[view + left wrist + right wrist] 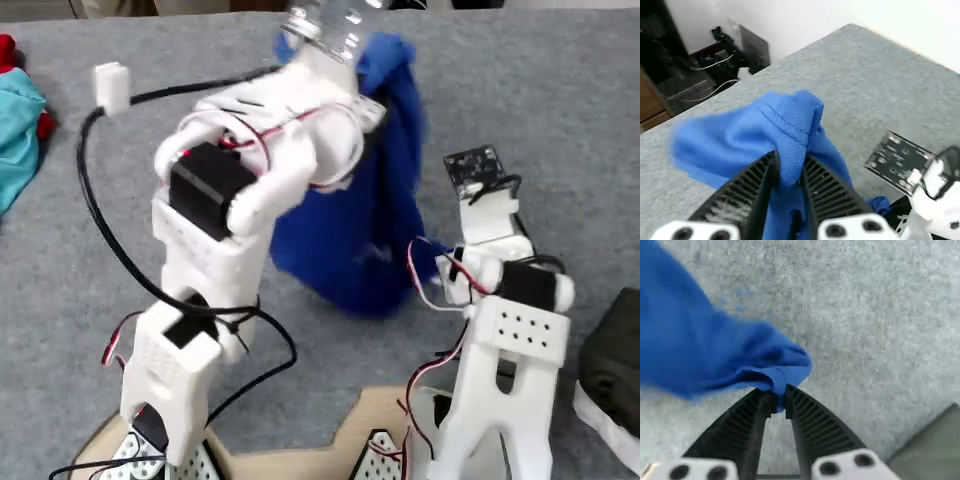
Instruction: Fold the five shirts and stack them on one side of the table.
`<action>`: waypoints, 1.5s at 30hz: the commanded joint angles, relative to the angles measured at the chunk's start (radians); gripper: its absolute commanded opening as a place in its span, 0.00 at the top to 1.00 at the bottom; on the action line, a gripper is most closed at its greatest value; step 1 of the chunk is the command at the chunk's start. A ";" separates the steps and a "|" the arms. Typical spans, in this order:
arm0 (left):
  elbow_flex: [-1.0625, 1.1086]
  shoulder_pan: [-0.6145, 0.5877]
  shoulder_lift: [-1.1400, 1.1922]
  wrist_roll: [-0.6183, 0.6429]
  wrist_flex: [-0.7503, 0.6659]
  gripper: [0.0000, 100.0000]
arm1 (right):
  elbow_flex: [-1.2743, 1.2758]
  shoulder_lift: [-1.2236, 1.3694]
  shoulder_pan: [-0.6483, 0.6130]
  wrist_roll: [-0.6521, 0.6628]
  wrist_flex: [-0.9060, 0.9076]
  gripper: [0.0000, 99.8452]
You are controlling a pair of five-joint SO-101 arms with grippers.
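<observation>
While hanging over the table [520, 80], blue shirt [345, 255] is held twice.
Left gripper [789, 162] is clamped on bunched fabric; right gripper [779, 396] on a corner.

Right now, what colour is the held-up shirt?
Blue; the shirt shows best in the left wrist view.
</observation>
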 commanded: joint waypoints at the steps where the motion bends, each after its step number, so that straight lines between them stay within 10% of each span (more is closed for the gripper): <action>1: -0.020 0.041 -0.004 -0.009 0.011 0.97 | -0.170 -0.022 0.065 -0.009 0.129 0.96; 10: 0.143 0.094 0.064 -0.008 0.011 0.98 | -0.435 -0.022 0.357 0.018 0.265 0.58; 16: 0.242 0.150 0.056 -0.008 0.011 0.98 | -0.616 -0.015 0.390 -0.031 0.269 0.58; 30: 0.519 0.172 -0.128 0.087 0.012 0.98 | -0.733 0.125 0.263 -0.649 0.058 0.58; 45: 0.859 0.342 -0.208 0.091 -0.006 0.98 | -0.736 0.564 0.751 -0.654 0.239 0.58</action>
